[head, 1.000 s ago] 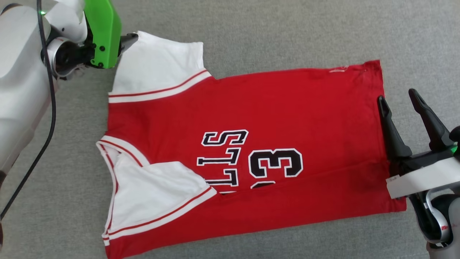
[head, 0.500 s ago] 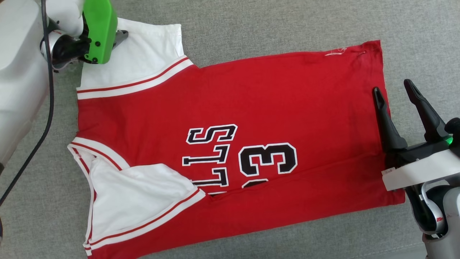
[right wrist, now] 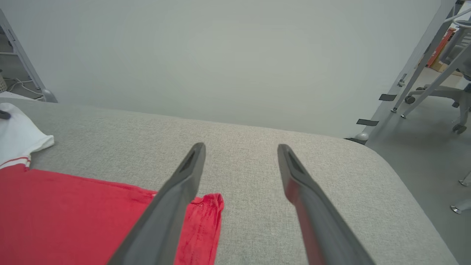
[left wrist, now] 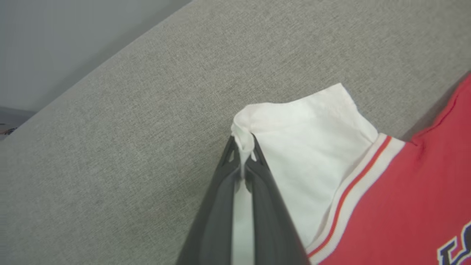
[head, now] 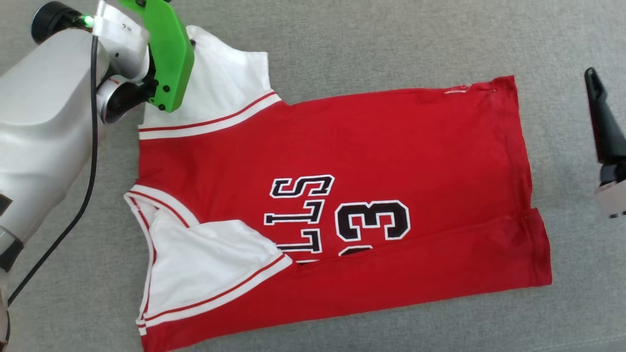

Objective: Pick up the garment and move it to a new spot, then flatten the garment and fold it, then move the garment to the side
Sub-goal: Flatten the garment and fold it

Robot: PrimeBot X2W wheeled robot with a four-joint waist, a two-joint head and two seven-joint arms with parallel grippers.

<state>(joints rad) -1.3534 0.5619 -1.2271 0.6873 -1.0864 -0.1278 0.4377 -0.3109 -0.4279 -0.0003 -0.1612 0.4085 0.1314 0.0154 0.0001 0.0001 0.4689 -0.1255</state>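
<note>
The garment, a red jersey with black lettering face up, lies spread on the grey cushion, white sleeves to the left. My left gripper is shut on the far corner of the upper white sleeve, which bunches between the fingertips. In the head view a green cover hides most of those fingers. My right gripper stands open above bare cushion, just past the garment's hem corner, holding nothing. One of its dark fingers shows at the right edge of the head view.
A black cable runs down my pale left forearm. The cushion's rounded far edge drops to a floor with metal frame legs and chair casters. A plain wall stands behind.
My left gripper has shut on the white sleeve corner. My right gripper has drawn off the hem, out to the right. The head camera has shifted as well.
</note>
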